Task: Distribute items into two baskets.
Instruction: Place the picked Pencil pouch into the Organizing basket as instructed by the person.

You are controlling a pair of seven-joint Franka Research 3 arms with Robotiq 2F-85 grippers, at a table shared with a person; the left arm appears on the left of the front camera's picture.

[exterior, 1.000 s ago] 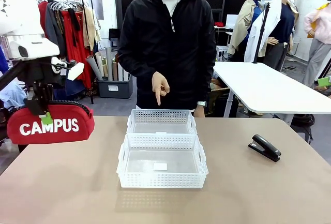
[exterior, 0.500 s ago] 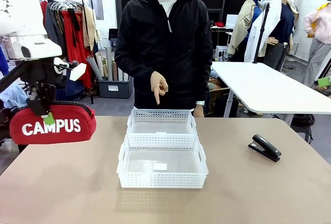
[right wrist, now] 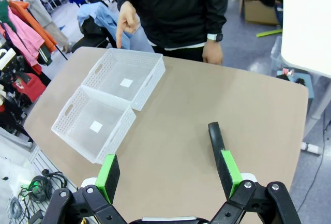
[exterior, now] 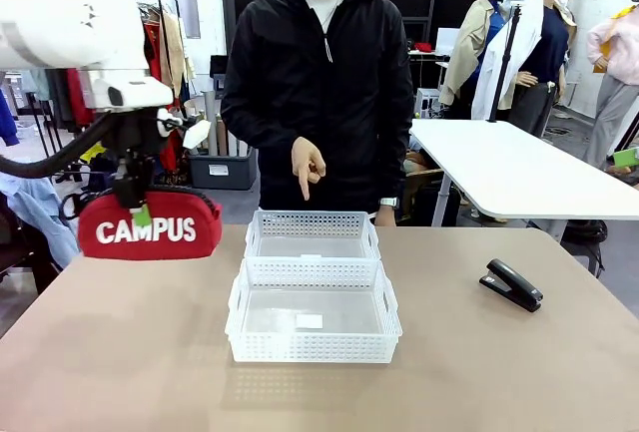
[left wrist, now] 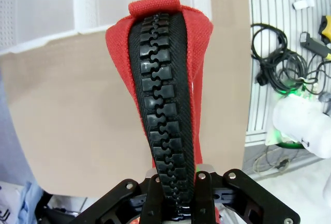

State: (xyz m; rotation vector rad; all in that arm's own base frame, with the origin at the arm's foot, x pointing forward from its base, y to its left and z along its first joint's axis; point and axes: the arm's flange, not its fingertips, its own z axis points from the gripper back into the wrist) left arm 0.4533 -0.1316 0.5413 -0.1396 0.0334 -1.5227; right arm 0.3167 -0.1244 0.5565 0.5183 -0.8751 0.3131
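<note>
1. Two white baskets are set one behind the other at the middle of the table (exterior: 120, 352): the near basket (exterior: 313, 352) and the far basket (exterior: 312, 222), touching at their long walls, each holding nothing but a small white label on its floor.
2. The red "CAMPUS" pouch (exterior: 150, 227) is held clear of the tabletop, above the left part of the table and to the left of the near basket, apart from it.
3. The left gripper (exterior: 135, 211) is clamped on the pouch from above; in the left wrist view the fingers are seen pinched on the black zip.
4. The right gripper (right wrist: 168, 169) is spread wide with nothing between its green pads, high over the table's right side.
5. The black stapler (exterior: 510, 284) is left lying on the right of the table, well apart from both baskets.
6. The person's hand (exterior: 308, 168) is held above the far basket, one finger pointed downward; the other hand (exterior: 385, 216) is rested at the table's far edge, just beside that basket.
7. Only bare tabletop lies between the pouch and the baskets.
8. A clothes rack (exterior: 165, 43) and a white table (exterior: 519, 168) are seen behind.
</note>
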